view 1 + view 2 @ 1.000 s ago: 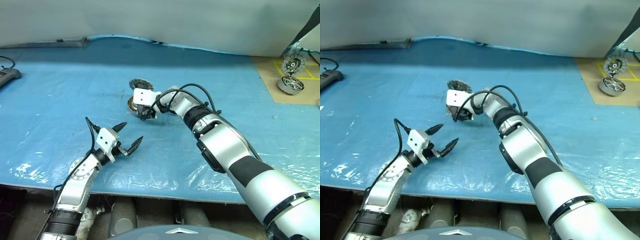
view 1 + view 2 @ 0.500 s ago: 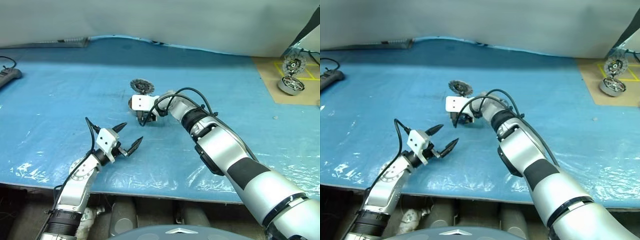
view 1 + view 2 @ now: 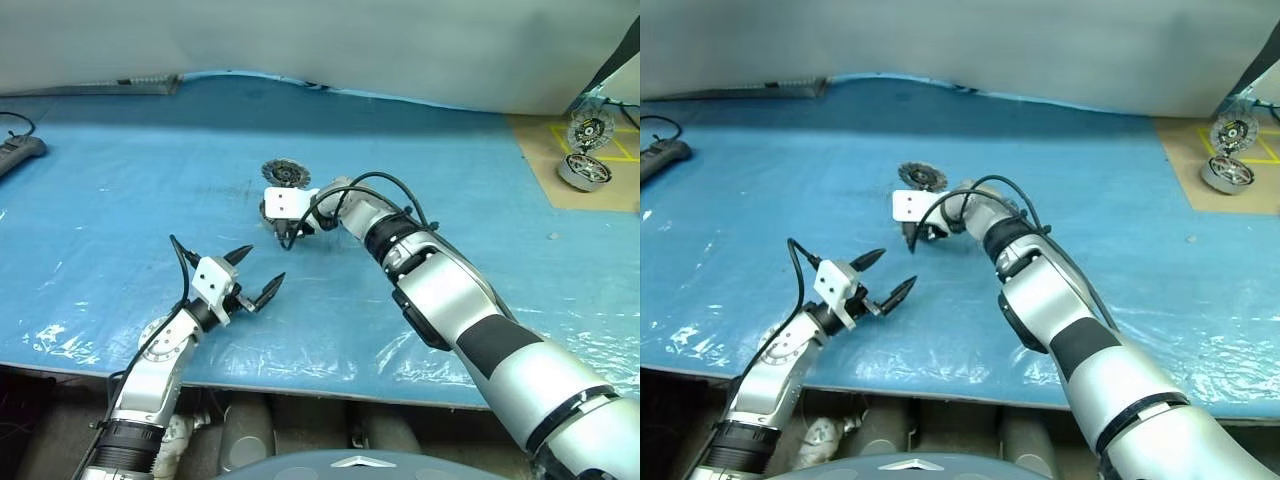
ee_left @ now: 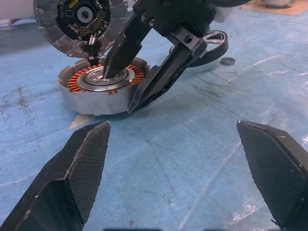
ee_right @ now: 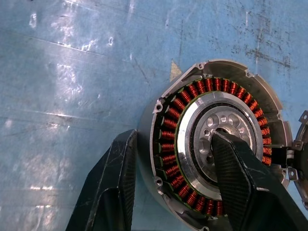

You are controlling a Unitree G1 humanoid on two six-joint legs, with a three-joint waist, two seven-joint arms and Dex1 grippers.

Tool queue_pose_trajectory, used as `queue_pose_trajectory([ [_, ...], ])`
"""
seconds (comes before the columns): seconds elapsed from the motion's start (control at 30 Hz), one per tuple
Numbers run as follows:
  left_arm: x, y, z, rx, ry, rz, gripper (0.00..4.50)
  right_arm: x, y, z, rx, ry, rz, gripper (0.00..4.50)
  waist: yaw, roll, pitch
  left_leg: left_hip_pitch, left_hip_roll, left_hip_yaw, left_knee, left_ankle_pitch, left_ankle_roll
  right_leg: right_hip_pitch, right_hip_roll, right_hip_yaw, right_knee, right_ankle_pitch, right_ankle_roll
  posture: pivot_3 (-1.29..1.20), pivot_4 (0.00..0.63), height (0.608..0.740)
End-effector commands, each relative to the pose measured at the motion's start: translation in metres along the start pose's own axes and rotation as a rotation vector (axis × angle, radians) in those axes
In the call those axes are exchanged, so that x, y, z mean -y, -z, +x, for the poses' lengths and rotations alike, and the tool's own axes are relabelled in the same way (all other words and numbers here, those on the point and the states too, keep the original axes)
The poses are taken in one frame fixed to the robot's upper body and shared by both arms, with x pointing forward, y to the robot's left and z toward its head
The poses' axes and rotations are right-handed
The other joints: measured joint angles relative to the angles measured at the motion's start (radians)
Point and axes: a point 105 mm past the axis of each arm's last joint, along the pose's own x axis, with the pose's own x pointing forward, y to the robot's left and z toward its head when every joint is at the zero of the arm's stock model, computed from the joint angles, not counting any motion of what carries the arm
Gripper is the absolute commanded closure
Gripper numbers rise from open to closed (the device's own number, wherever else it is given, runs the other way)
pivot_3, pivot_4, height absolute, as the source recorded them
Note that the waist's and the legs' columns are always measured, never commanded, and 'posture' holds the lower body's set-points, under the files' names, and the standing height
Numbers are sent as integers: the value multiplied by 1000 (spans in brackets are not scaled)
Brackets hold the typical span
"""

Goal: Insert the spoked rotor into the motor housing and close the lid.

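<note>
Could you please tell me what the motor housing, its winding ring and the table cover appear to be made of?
Motor housing: looks like cast metal, matte silver-grey.
Winding ring: probably enamelled copper wire, glossy orange-red coils.
Table cover: seemingly thin plastic sheet, blue, with wrinkles, glare and scuffs.

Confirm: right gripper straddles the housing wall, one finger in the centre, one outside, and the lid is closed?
Not quite. The lid stands open, hinged up behind the housing, as the left wrist view shows. The right gripper does straddle the wall as you say.
</note>
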Motion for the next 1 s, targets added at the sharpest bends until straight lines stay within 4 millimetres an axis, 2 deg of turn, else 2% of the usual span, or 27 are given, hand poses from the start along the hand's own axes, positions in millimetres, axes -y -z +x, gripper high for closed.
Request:
queue_pose_trajectory([
  [0.03,-2,-12,-1,42,-2,31,0,-28,42,3,-91,-116,93,2529,2,1,-1,0,0,0,0,0,0,0,0,0,0,0,0,0,150,740],
  [0.27,-1,-13,-1,41,12,26,0,-53,68,-8,-78,-151,129,2529,16,1,-4,4,-1,0,0,0,1,5,-1,-1,-1,0,0,0,150,740],
  [0.43,0,-13,-1,37,25,23,0,-77,75,-21,-78,-123,164,2529,27,-3,-8,8,-1,0,-1,0,0,10,-1,-1,-3,0,1,0,150,740],
  [0.67,0,-11,-2,31,38,20,0,-98,62,-41,-54,-49,272,2529,24,-5,-9,22,-5,1,-10,-1,2,18,-3,4,-8,-3,5,0,150,740],
  [1.0,2,-5,0,21,63,10,0,-97,38,-63,11,5,352,2529,22,-5,-9,19,-6,1,-15,0,-1,15,-3,4,-13,-2,10,0,150,740],
])
